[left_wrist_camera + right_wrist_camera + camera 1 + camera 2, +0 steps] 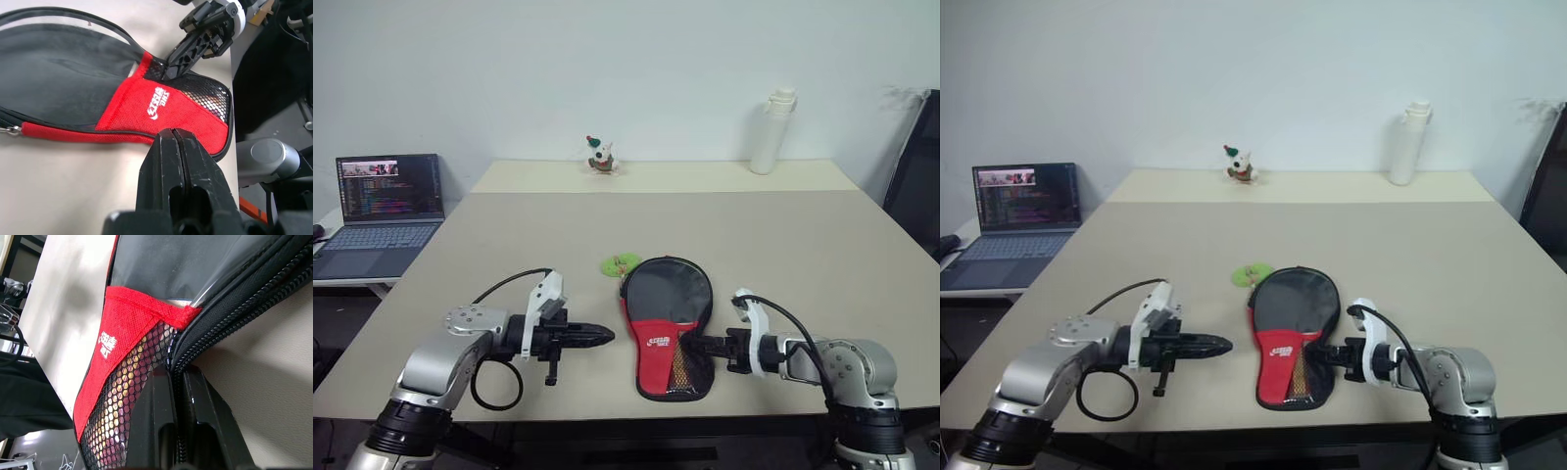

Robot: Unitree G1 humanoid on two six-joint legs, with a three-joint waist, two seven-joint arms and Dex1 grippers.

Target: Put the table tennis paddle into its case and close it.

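The case (666,294), a black and red paddle-shaped pouch with a white logo, lies flat near the table's front edge. Its green pompom (621,264) rests at the far end. Tan and red colour shows through the mesh pocket (122,396), which looks like the table tennis paddle's handle; the blade is hidden inside the case. My left gripper (607,336) is shut, points at the case's left side and stands a short gap away. On the other side my right gripper (693,345) is shut, with its tips against the zip edge by the mesh pocket.
A laptop (389,201) stands open on a low side table at the left. At the table's far edge are a small toy figure (600,157) and a white bottle (773,132). A black chair (915,176) stands at the right.
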